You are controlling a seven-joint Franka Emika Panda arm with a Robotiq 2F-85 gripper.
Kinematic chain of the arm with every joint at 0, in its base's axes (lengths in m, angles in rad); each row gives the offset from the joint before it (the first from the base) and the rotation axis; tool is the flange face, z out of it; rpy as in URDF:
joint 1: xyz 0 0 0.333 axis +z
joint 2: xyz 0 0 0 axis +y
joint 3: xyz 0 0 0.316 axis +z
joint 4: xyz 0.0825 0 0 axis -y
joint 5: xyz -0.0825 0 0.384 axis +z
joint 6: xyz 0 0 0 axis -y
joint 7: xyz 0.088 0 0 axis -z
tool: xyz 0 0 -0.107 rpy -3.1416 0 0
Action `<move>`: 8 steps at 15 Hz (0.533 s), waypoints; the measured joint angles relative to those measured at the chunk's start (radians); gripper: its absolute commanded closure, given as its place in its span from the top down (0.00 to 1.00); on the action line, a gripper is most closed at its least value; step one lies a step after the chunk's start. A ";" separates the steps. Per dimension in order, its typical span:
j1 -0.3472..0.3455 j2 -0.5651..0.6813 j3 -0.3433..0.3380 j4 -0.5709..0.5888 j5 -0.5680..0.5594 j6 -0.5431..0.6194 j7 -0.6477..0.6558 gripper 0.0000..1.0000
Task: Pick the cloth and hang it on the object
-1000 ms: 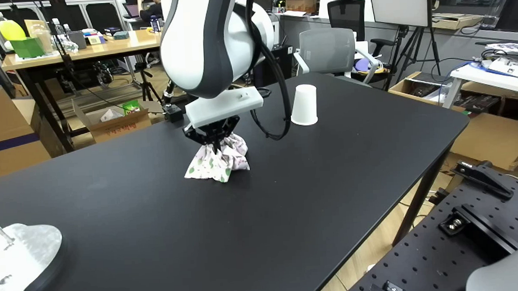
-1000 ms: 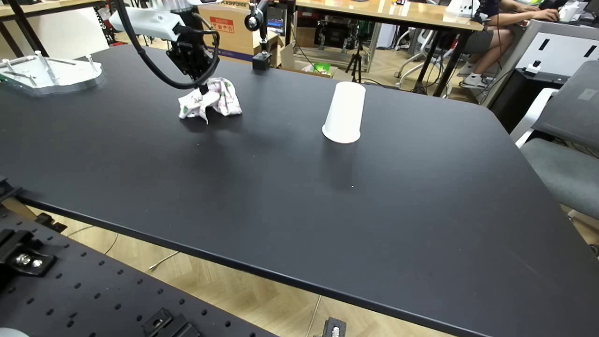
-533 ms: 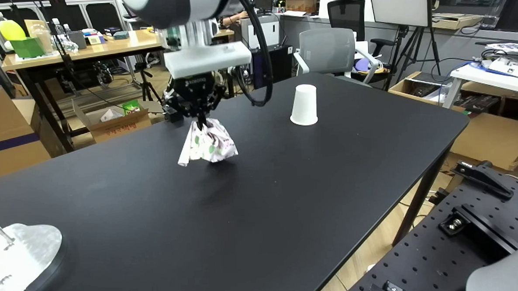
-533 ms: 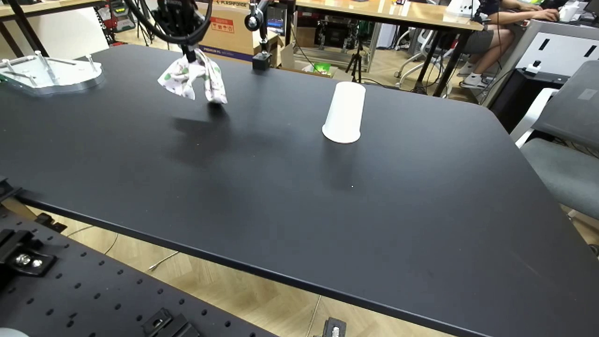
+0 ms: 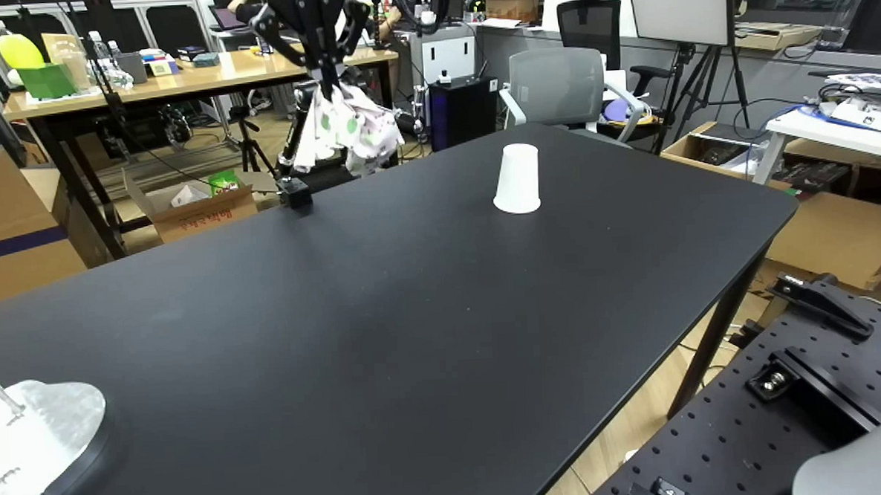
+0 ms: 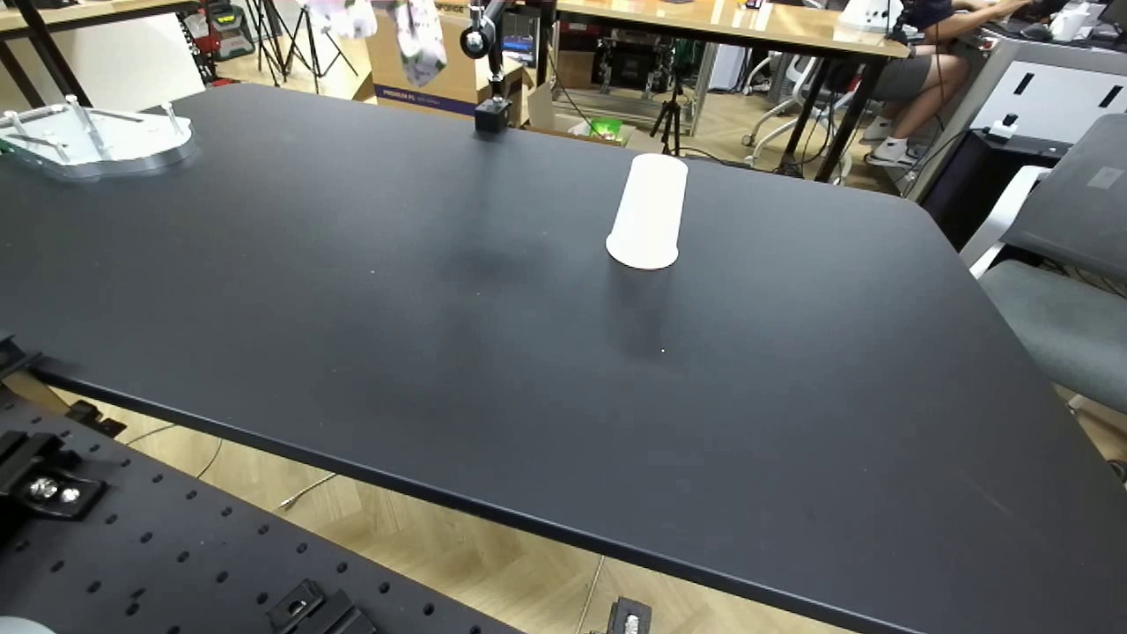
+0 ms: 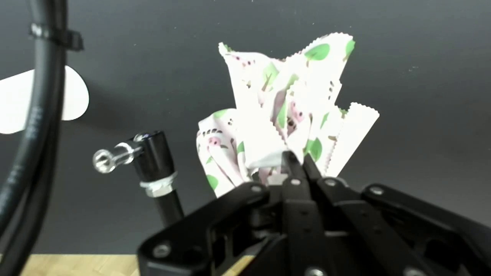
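Note:
The cloth (image 5: 357, 128) is white with green leaves and pink figures. It hangs bunched from my gripper (image 5: 327, 89), above table height near the far edge. My gripper is shut on it; the fingertips (image 7: 301, 159) pinch its folds in the wrist view. In an exterior view only the cloth's lower ends (image 6: 421, 44) show at the top, and my gripper is out of frame. A black stand with a metal joint at its head (image 7: 153, 163) is left of the cloth in the wrist view, with a gap between them. Its base (image 5: 294, 193) sits at the table edge (image 6: 493, 114).
A white cup (image 5: 517, 179) stands upside down on the black table, also in the wrist view (image 7: 74, 96). A white plate with metal pegs (image 6: 106, 141) lies at another end. A perforated mounting plate (image 5: 745, 413) borders the table. Black cables cross the wrist view's left.
My gripper has lifted the cloth off the table and carried it up and toward the far edge, close to the black stand. The cup and the stand have not moved.

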 measured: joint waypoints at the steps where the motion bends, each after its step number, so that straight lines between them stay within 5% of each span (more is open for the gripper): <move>1: -0.005 -0.006 0.000 0.028 -0.016 -0.029 0.000 0.01; 8: -0.063 -0.011 -0.004 0.192 -0.076 -0.163 0.002 0.01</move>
